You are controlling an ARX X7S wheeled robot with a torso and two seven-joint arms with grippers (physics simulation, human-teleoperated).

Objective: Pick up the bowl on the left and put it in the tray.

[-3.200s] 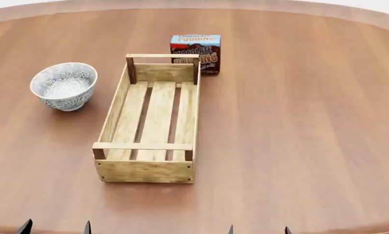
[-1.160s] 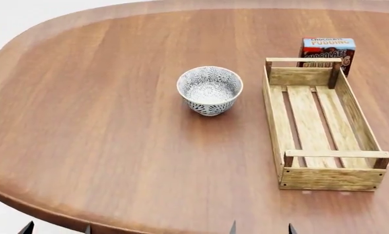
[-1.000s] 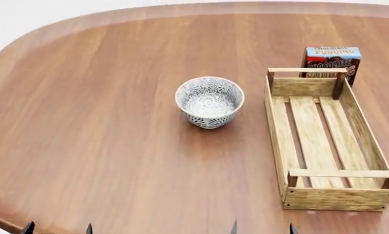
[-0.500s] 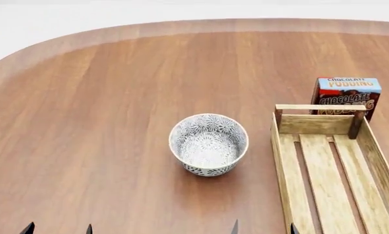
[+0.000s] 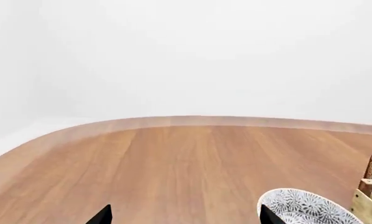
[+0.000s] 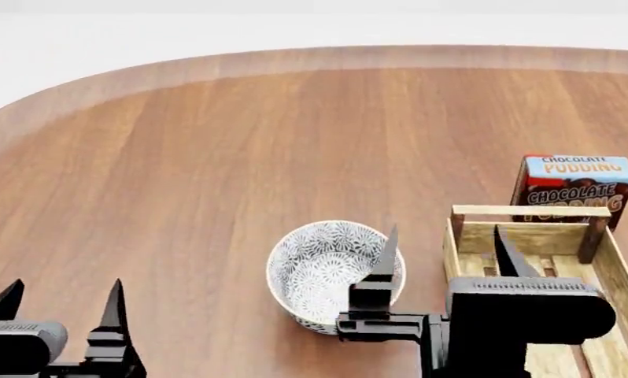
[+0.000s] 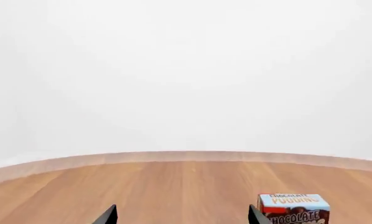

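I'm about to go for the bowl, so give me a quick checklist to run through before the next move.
1. Bowl upright on the table: ok.
2. Left gripper open and empty: ok.
3. Right gripper open and empty: ok.
4. A gripper around the bowl rim: not ok; the right one overlaps it in the head view, height cannot tell.
5. Tray slats free: cannot tell, the right gripper covers much of it.
6. Pudding box outside the tray, behind it: ok.

Bright, even, diffuse light; sharp renders, no blur or glare; faint soft shadows; background blown white.
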